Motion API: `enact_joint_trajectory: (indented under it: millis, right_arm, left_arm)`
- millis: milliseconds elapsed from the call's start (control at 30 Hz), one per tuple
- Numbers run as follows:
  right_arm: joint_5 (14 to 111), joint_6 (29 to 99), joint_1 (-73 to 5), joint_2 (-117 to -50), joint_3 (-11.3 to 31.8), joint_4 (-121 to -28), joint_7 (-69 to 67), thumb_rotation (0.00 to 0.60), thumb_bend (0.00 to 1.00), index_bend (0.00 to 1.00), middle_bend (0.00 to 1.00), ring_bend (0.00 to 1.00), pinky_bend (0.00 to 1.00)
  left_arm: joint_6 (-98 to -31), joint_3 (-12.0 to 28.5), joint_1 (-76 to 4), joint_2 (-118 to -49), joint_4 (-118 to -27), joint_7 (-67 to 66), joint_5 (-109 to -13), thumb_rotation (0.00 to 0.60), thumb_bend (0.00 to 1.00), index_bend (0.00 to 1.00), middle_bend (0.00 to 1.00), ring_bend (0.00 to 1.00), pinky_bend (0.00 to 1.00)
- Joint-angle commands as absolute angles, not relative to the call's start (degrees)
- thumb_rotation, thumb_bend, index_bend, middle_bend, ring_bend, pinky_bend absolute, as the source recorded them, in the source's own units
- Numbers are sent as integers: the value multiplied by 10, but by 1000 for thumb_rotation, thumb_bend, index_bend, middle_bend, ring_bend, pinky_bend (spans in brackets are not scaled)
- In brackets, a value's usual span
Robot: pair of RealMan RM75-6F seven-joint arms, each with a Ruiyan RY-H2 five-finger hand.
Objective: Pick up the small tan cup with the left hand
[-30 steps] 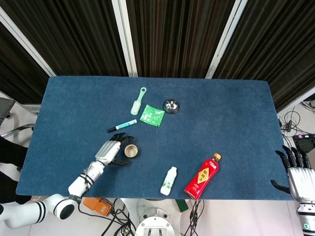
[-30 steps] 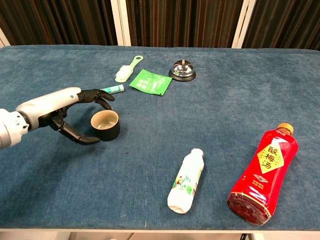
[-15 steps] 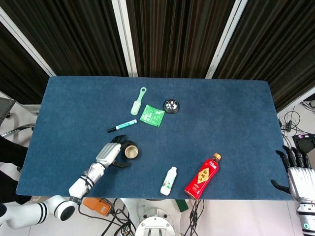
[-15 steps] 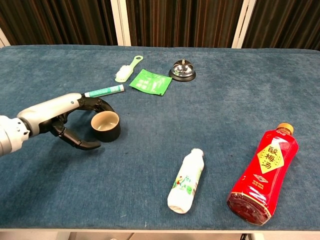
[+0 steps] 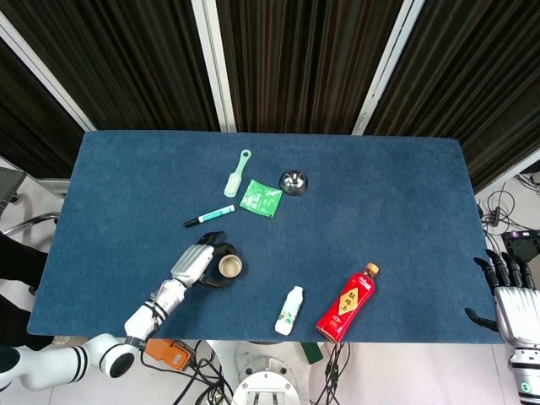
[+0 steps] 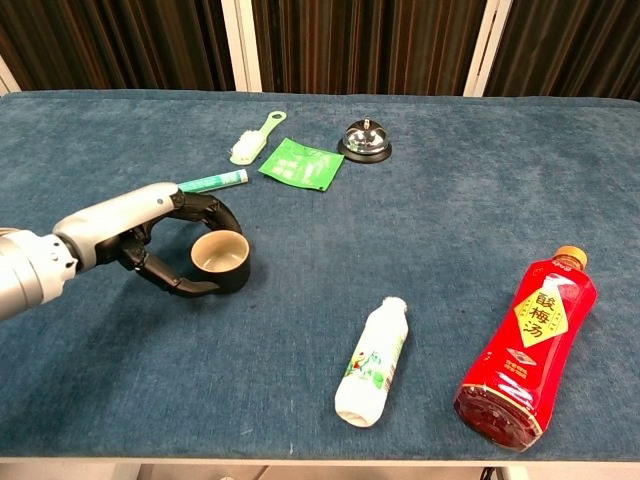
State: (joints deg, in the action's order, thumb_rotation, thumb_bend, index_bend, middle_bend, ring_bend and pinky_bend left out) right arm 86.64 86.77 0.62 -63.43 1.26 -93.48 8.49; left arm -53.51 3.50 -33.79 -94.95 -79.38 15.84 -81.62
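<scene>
The small tan cup, dark outside and tan inside, stands upright on the blue table near its front left. My left hand comes in from the left and wraps around it. Fingers curl behind the cup and the thumb hooks along its near side, touching its base. My right hand hangs off the table's front right corner, fingers spread and holding nothing; the chest view does not show it.
A teal pen lies just beyond the left hand. Farther back are a green brush, a green packet and a silver bell. A white bottle and a red bottle lie near the front edge.
My left hand has slid right and nearer, and its fingers and thumb have closed in around the cup. The cup has shifted slightly right and nearer with it. The right hand is unmoved.
</scene>
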Motion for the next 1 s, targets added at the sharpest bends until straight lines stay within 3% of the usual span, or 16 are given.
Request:
enact_joint_trajectory:
  millis: [33,367,767,1000]
  right_arm:
    - [866,868,6,-634,13,-935,84,600,204,243,138,104,90]
    - [864,868,7,-634,13,-936,84,600,204,245,138,104,90]
    - [865,869,8,-634,13,-938,85,600,204,245,138,104,90]
    - [865,869,8,-634,13,-938,85,600,204,244,138,104,90]
  left_arm:
    - [-534,35,-339,-950,-794,155,-814,600,206,420,450,91,46]
    - [-528,39,-341,-930,-813,162,-803,600,229,470,492,121,46]
    - [-527,107,-365,-736,-965,257,-809,600,230,470,491,121,46]
    - [-550,132,-367,-661,-1012,140,-774,600,230,470,491,121,46]
